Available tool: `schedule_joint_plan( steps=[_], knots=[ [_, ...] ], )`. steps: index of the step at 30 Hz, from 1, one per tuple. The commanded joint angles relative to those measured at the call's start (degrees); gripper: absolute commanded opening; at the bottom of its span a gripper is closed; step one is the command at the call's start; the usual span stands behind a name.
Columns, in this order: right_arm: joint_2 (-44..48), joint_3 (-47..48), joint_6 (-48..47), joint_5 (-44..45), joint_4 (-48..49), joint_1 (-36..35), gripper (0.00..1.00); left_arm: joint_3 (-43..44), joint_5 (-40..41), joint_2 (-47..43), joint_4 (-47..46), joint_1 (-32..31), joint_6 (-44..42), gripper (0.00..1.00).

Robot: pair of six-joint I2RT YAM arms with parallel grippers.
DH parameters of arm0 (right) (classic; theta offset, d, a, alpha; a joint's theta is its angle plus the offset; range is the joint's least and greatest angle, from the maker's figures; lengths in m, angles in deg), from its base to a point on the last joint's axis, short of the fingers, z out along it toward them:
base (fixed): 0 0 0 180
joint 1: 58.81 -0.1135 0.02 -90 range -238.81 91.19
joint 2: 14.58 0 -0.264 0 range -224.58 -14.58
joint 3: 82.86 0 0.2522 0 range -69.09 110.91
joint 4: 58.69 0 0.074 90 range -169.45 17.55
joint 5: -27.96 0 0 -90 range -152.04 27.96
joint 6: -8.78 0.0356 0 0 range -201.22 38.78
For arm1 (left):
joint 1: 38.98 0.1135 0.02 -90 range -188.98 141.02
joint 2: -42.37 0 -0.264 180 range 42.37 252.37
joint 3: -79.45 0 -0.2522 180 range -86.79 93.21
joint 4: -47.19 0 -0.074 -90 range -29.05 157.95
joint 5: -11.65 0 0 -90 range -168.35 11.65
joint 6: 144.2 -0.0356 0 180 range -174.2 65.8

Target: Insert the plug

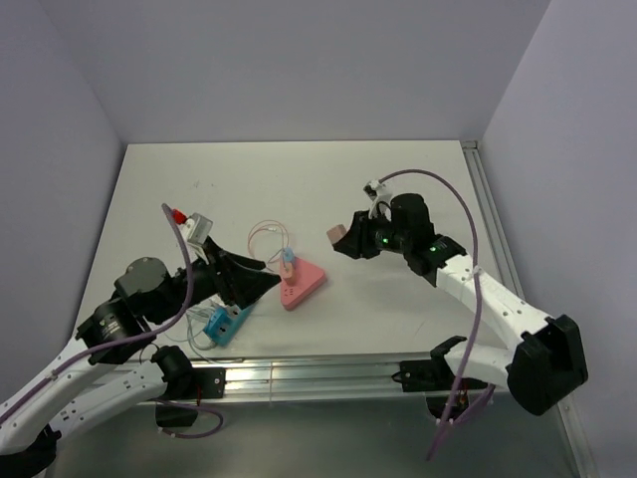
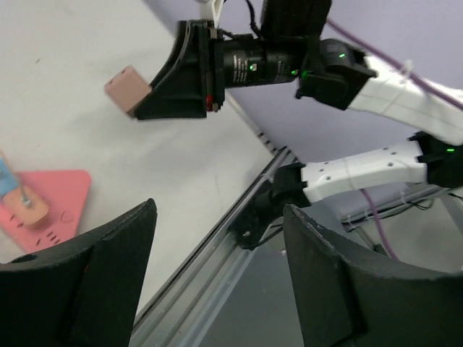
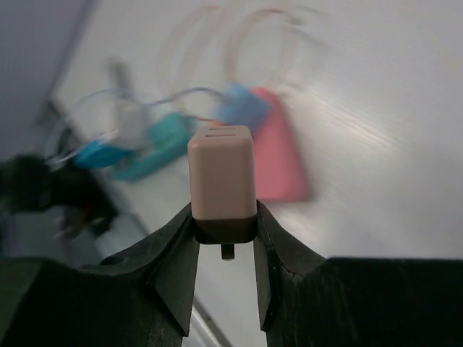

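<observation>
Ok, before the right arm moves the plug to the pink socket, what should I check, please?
1. Plug gripped by right gripper: ok.
2. Prongs face the pink socket: cannot tell.
3. Plug over the pink socket: not ok, it is off to one side.
4. Pink socket top free: not ok, a blue connector sits on it.
5. Left gripper steadies the pink socket: not ok, open and empty.

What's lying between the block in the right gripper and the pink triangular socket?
Nothing. In the top view only bare white table separates the tan block, clamped in the right gripper, from the pink triangular socket.
</observation>
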Motion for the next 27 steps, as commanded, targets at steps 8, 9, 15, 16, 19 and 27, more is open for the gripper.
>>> schedule_joint_plan(
  steps=[8, 9, 15, 16, 19, 27],
  knots=[
    [3.9, 3.3, 2.0, -49.1, 9.0, -10.2, 0.00, 0.7, -8.5, 2.5, -6.0, -0.1, -2.3, 0.71],
    [3.9, 3.7, 1.4, -50.8, 7.9, -12.5, 0.00, 0.6, -10.3, 2.9, -6.1, -0.1, -2.4, 0.71],
    [5.9, 4.2, 3.4, -54.7, 10.3, -16.9, 0.00, -0.5, -20.6, 5.4, -8.2, -0.1, -2.3, 0.69],
    [6.2, 4.0, 3.9, -55.1, 11.9, -17.0, 0.00, -0.8, -22.0, 5.4, -8.7, -0.1, -2.3, 0.68],
    [6.7, 4.2, 4.8, -55.1, 12.4, -17.0, 0.00, -1.6, -25.4, 5.2, -10.5, -0.1, -2.1, 0.69],
    [4.6, 6.5, 6.0, -50.8, 12.5, -17.5, 0.00, -2.3, -30.2, 6.8, -12.9, -0.1, -1.6, 0.67]
  ],
)
